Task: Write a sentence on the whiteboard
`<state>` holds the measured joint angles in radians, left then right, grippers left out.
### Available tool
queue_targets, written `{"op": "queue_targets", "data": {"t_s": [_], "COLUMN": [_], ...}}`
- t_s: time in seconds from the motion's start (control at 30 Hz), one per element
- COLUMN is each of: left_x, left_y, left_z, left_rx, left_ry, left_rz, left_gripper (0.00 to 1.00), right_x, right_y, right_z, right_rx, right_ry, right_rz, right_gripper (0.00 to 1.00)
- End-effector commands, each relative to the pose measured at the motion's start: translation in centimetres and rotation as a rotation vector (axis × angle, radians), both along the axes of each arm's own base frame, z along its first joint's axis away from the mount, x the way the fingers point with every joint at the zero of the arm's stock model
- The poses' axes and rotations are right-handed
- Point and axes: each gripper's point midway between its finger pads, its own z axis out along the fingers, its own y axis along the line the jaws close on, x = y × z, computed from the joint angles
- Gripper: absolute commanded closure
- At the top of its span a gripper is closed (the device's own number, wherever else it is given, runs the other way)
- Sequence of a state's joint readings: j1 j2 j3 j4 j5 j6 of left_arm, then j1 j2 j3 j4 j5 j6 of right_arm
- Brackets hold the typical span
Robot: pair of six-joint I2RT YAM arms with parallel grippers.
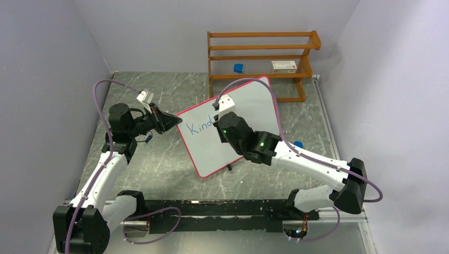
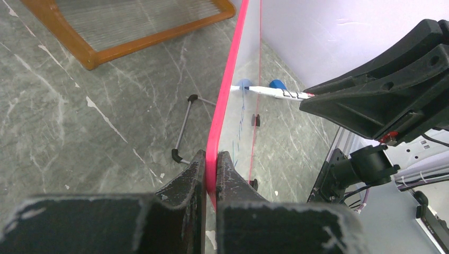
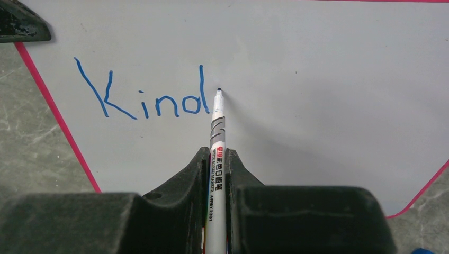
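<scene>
Behind the whiteboard (image 1: 254, 106), wooden rack (image 1: 259, 47), left gripper (image 2: 211, 159) clamping its rim (image 2: 225, 106), right gripper (image 3: 217, 153) clenching marker (image 3: 217, 121)

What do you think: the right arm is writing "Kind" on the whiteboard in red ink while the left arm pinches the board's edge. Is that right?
Nearly. The lettering is blue, not red, as the right wrist view shows. The rest stands: the right end effector holds the marker at the whiteboard, and the left end effector pinches the board's edge.
</scene>
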<state>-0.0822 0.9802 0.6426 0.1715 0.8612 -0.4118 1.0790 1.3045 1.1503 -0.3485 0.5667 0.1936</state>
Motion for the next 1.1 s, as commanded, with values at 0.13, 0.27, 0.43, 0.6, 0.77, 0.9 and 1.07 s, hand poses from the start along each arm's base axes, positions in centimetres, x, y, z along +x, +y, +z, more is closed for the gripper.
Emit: {"op": "queue_targets", "data": {"t_s": [0.13,0.27,0.43,0.6,0.77,0.9,1.07], "left_x": [0.2,0.2,0.2,0.2,0.2,0.2,0.2], "left_y": [0.3,0.2,0.2,0.3,0.2,0.3,0.2], "left_z": [-1.5,-1.4,-1.5,-1.5,-1.4,-1.5,-1.5], "left_rx": [0.040,0.039,0.039,0.039,0.039,0.039,0.038], "left_ry": [0.025,0.023,0.026,0.024,0.023,0.024,0.025], "left_rz": [0.011,0.010,0.010,0.011,0.009,0.011,0.010], "left_gripper": [0.95,0.95,0.95,0.95,0.95,0.95,0.95], "right_x": [0.8,0.7,0.3,-0.1,-0.5,-0.7,-0.8], "right_y": [-0.2,-0.2,-0.5,-0.8,-1.2,-1.3,-1.4], "right_z": [-0.2,-0.5,-1.0,-1.7,-2.0,-2.2,-2.3], "right_rx": [0.001,-0.010,-0.022,-0.040,-0.047,-0.050,-0.052], "right_ry": [-0.002,0.012,0.032,0.058,0.075,0.084,0.090], "right_rz": [-0.014,-0.009,-0.005,-0.002,-0.001,0.004,0.006], "right_gripper": [1.00,1.00,1.00,1.00,1.00,1.00,1.00]}}
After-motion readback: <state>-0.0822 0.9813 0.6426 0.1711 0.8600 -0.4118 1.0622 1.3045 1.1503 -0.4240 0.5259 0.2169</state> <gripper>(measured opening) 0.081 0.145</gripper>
